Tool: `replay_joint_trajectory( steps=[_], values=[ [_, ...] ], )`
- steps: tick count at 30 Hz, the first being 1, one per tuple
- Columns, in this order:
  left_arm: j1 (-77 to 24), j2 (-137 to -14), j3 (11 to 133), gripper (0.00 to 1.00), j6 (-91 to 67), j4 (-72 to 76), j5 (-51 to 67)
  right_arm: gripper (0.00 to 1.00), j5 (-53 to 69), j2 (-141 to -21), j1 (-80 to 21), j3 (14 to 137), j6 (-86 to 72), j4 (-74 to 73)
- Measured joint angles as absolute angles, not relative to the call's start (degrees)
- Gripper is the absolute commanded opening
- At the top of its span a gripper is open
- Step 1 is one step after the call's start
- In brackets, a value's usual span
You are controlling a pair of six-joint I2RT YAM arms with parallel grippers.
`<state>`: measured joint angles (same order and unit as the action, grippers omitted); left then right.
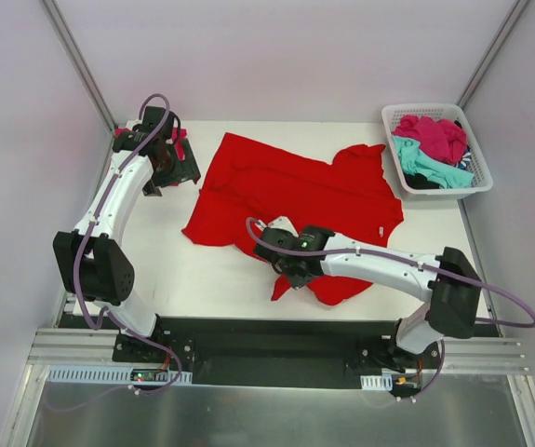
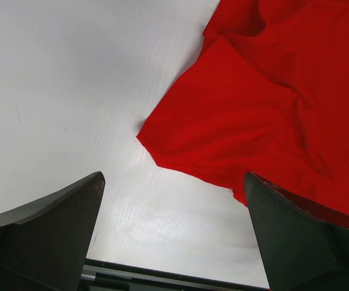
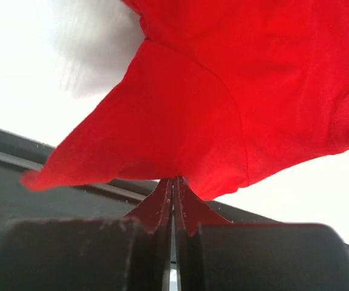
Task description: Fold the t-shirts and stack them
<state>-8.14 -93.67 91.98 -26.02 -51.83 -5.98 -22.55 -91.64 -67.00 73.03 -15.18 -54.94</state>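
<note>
**right gripper (image 3: 173, 182) clamped on red t-shirt (image 1: 295, 186)**

the white lattice basket (image 1: 425, 108), beyond and to the right of the right gripper, holds a magenta t-shirt (image 1: 434, 135), a teal t-shirt (image 1: 425, 163) and a dark one (image 1: 421, 182), all bunched. the red t-shirt lies spread on the table (image 1: 220, 270). its long axis slants from beside the left gripper (image 2: 173, 179) toward the right gripper. collar direction cannot be told. the right jaws pinch its near edge. the left jaws stand apart, holding nothing.

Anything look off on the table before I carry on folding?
Nothing spilled or damaged. The red shirt lies rumpled and askew on the table, its near edge pinched in the shut right gripper.
</note>
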Motion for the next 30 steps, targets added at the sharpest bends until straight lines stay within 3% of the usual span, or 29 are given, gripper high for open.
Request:
replay_joint_trajectory(
  steps=[9, 17, 22, 30],
  values=[
    [-8.14, -93.67, 91.98, 0.99, -26.0, -51.81, -5.28, 0.01, -15.81, -91.5, -63.55, 71.07, -10.55, -55.77],
    [-8.14, -93.67, 91.98, 0.99, -25.96, -51.81, -4.86, 0.01, -20.03, -104.31, -58.94, 71.22, -8.47, -52.99],
    [-8.14, -93.71, 91.98, 0.99, -25.91, -51.83, -4.62, 0.01, -21.71, -112.86, -58.85, 77.93, -6.66, -52.77],
    [-8.14, -93.73, 91.98, 0.99, -24.91, -51.86, -4.54, 0.01, -22.33, -116.55, -56.01, 91.7, -4.01, -52.27]
  ],
)
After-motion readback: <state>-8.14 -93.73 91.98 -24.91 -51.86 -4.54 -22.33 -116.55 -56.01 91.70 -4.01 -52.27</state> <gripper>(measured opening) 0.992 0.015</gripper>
